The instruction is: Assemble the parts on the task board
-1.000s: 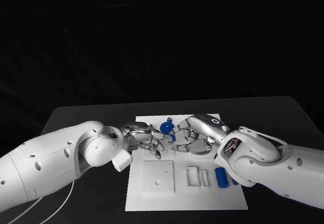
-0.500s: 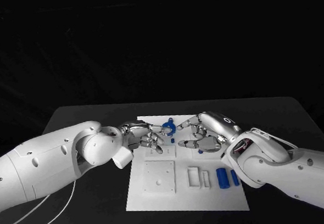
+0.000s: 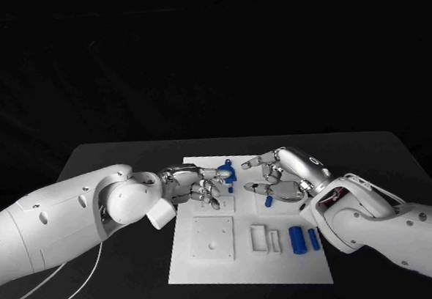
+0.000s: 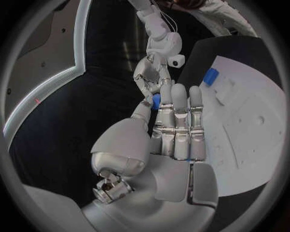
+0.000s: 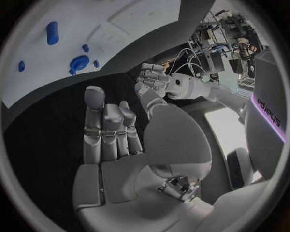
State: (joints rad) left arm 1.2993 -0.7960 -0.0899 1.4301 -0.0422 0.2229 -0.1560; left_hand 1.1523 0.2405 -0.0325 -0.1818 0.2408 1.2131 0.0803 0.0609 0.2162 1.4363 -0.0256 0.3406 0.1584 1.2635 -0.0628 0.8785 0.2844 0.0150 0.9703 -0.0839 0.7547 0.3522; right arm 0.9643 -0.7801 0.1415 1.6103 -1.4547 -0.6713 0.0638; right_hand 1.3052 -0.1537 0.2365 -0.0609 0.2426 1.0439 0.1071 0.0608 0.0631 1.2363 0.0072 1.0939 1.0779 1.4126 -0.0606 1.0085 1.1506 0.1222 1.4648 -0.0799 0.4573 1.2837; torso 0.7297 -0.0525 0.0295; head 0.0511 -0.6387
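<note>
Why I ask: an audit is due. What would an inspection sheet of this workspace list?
Surface: black table, with the white task board flat in its middle.
Job's things: two blue cylinders side by side on the board's near right; a round blue part at the left hand's fingertips; a blue piece by the right hand.
Clutter: nothing seen.
Hands: left hand over the board, cannot tell if it holds the round part; right hand over the board, holding nothing.
Cables: a white cable loops below the left arm.
Surroundings: dark, with equipment seen beyond the table.
</note>
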